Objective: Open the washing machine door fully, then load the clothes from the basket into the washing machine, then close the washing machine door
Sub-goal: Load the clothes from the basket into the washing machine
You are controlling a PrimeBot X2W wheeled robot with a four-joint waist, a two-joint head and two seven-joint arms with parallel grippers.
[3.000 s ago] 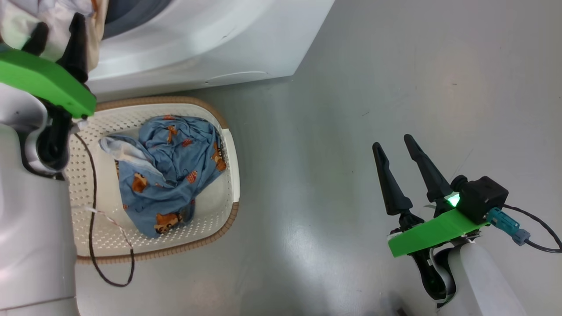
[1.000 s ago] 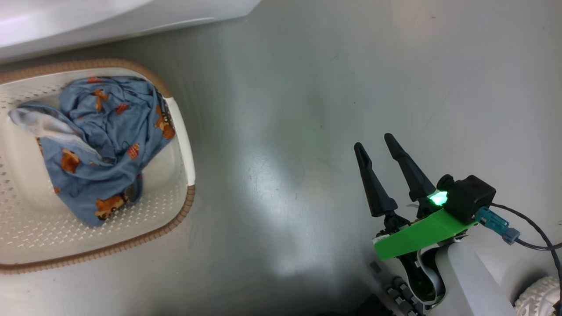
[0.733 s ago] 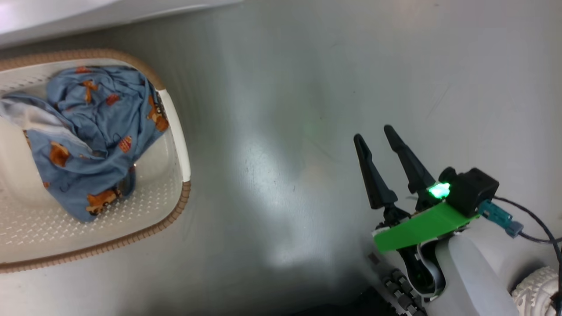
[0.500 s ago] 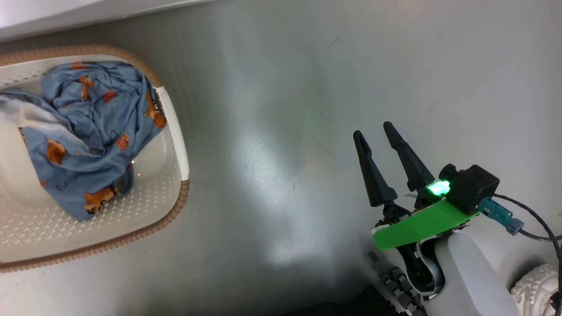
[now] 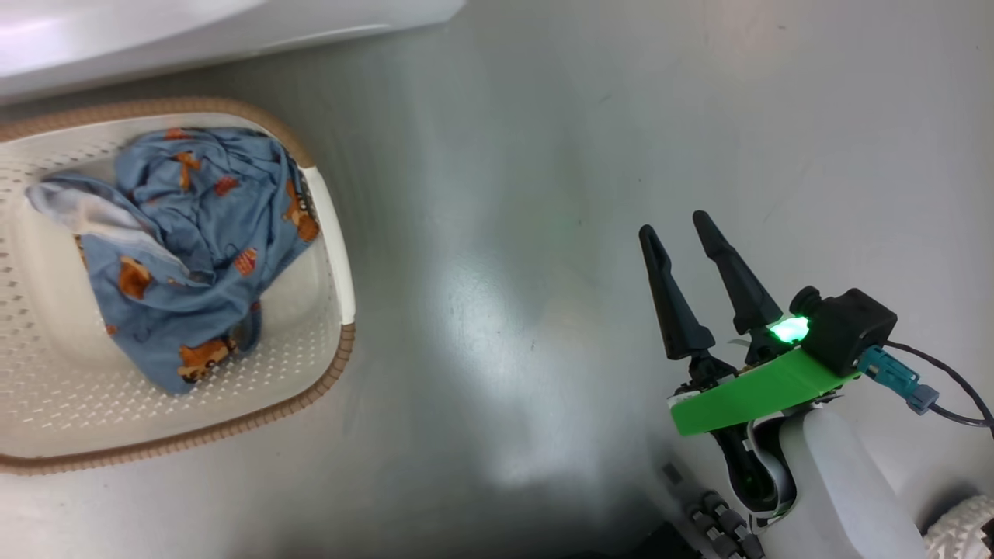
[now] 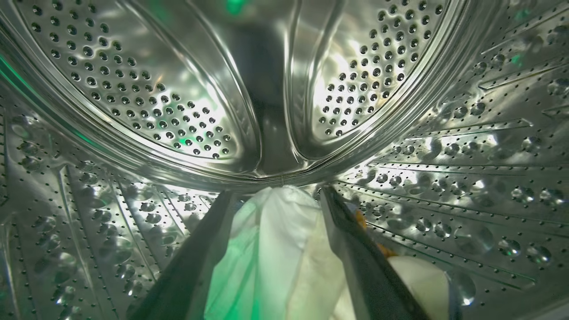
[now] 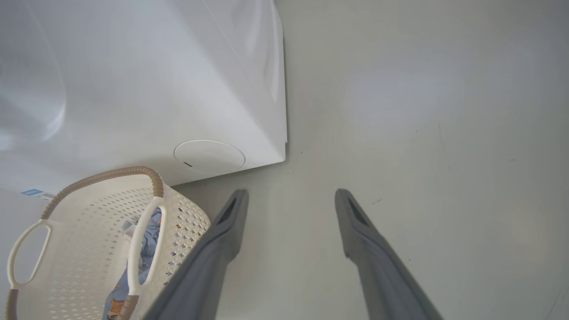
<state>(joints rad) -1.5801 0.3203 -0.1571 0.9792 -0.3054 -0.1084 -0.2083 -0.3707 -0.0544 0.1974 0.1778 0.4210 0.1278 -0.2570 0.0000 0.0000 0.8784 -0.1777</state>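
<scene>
Flanking clothes (image 6: 275,249), left fingers (image 6: 364,266) wide, maybe touching

Head view: even overhead light, broad soft glare on floor (image 5: 505,310), basket (image 5: 339,362) slightly motion-blurred, green LED (image 5: 788,330) blooms. Drum (image 6: 146,89): harsh specular hotspots, green cast, fisheye-bent edges. Right wrist view: flat, washing machine (image 7: 133,89) washed out.

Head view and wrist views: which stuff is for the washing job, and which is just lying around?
For the job: washing machine, basket, blue clothes, white garment inside the drum, left gripper.
Just around: grey floor, idle right gripper, unclear white bumpy thing.
</scene>
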